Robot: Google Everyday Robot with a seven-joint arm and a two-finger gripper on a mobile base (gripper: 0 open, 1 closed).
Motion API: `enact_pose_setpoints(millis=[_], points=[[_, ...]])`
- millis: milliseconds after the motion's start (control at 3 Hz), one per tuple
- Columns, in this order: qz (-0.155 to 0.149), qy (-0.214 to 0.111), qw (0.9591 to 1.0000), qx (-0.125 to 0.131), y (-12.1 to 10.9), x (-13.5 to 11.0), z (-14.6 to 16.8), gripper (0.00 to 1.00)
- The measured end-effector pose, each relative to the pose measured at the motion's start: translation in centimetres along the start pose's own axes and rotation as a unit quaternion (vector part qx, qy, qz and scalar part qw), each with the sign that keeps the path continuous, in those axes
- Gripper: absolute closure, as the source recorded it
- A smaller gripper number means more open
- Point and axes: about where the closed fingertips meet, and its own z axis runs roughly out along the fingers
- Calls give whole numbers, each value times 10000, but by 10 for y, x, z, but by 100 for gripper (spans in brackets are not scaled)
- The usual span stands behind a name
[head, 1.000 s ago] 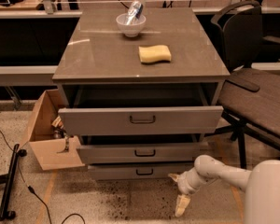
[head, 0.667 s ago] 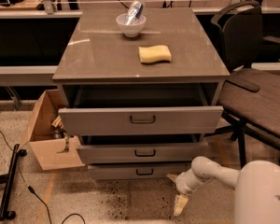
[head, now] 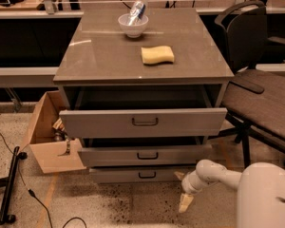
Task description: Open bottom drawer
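The grey cabinet (head: 142, 65) has three drawers, each pulled out a little less than the one above. The bottom drawer (head: 118, 175) is the lowest grey front, sticking out only slightly, with a small dark bar handle (head: 147, 175) at its centre. My gripper (head: 182, 190) is low by the floor, just right of the bottom drawer's right end and right of the handle. Its two pale fingers (head: 185, 203) stand apart, one near the drawer front and one lower, holding nothing. The white arm (head: 218, 177) comes in from the lower right.
A white bowl (head: 133, 25) with a can in it and a yellow sponge (head: 157, 54) sit on the cabinet top. An open cardboard box (head: 47, 137) stands at the left, a black chair (head: 261, 94) at the right, and a black stand and cable (head: 12, 184) lie on the floor.
The white arm's body has come further into view from the right. The gripper stays almost in place beside the bottom drawer's right end. The drawers have not moved.
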Motion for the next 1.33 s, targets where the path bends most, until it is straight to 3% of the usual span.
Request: enact_pose_setpoints(millis=[667,1000,1333], points=[[-101,102,9980,616,-21,18,-49,0],[-187,140,9974,679,-29,20,-48,0],[-270,134,9979,575,-35,14,-29,0]])
